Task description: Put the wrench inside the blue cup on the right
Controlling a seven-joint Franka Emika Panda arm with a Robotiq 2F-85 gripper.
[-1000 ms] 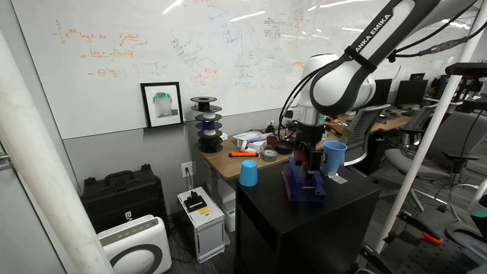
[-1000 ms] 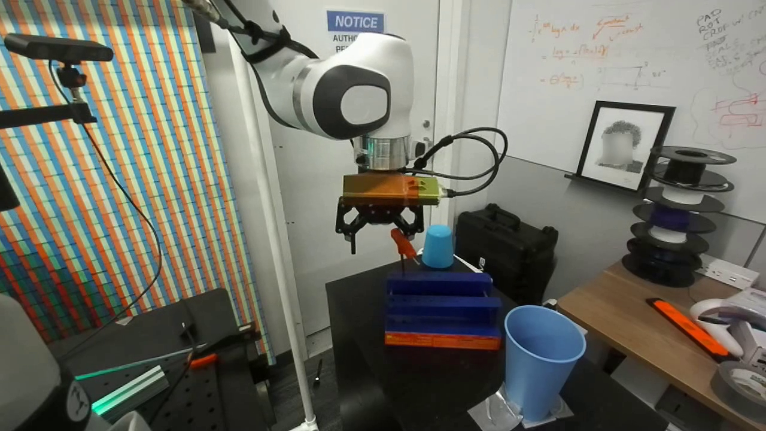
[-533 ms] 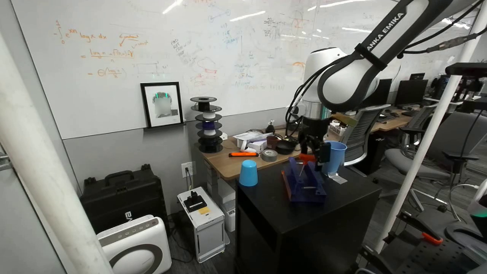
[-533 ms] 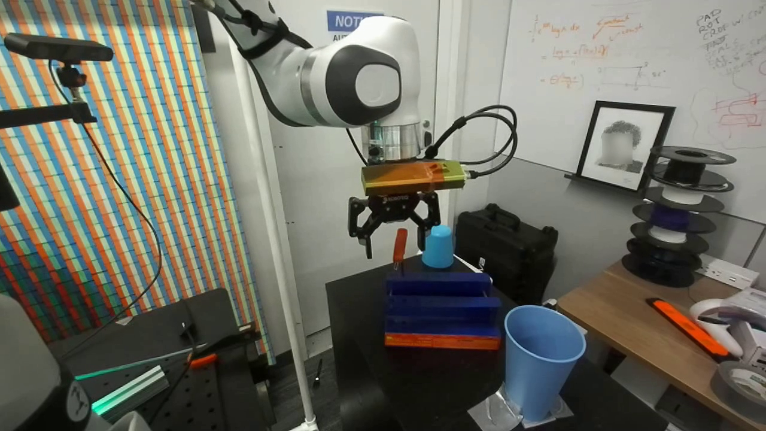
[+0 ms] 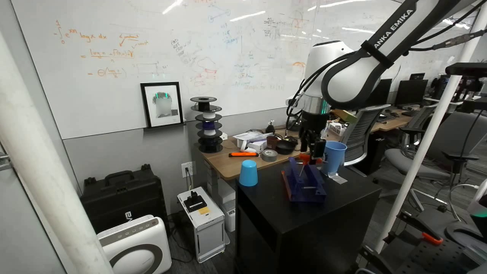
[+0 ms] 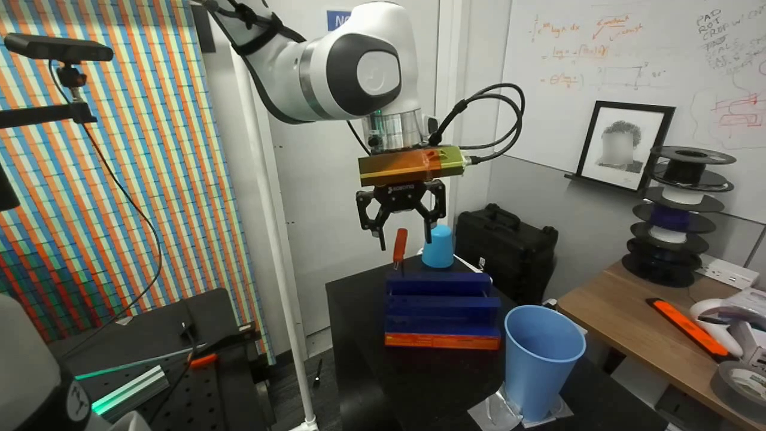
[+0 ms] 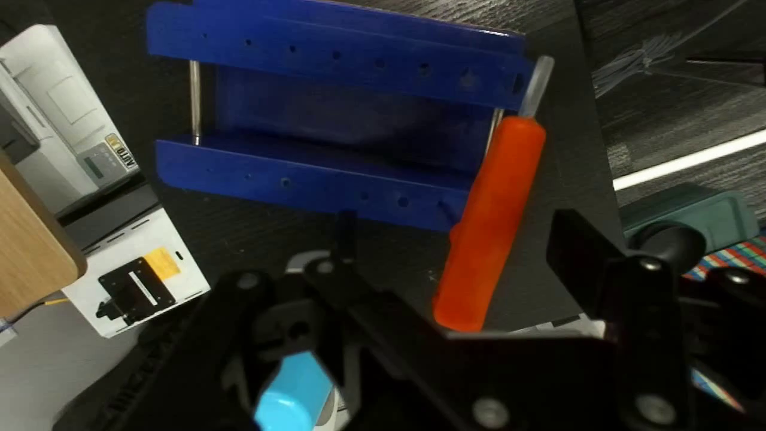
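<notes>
Since a second ago the gripper [image 6: 406, 244] has risen and shifted rightward in an exterior view, and the orange tool [image 6: 399, 248], which leaned plainly left there, now stands almost upright with a slight lean right.

From the left in an exterior view, a white pole [image 5: 42, 137] slants down, with a black case [image 5: 121, 198] and a white appliance [image 5: 140, 245] to its right. A framed picture [image 5: 163, 108] stands against the whiteboard [image 5: 228, 49], and a stack of spools [image 5: 208, 126] stands at the left end of the wooden desk [image 5: 228, 167]. Next comes the upside-down cup [image 5: 249, 174], sky-blue, at the left corner of the black cabinet [image 5: 281, 213]. To its right on the same top sits the dark blue rack [image 5: 315, 180]. The tool's handle [image 7: 494, 215] rises above the rack at one end, its metal shaft [image 7: 537, 87] reaching down to it; how the shaft is seated I cannot tell. The gripper's fingers [image 7: 580, 263] are spread apart, and in the wrist view the handle lies between them, with a gap on each side. Farther right on the cabinet, the upright cup [image 5: 335, 156], also blue, stands mouth up near the rack, with tape [image 5: 338, 178] at its base. A grey chair [image 5: 357, 131] shows behind it.
</notes>
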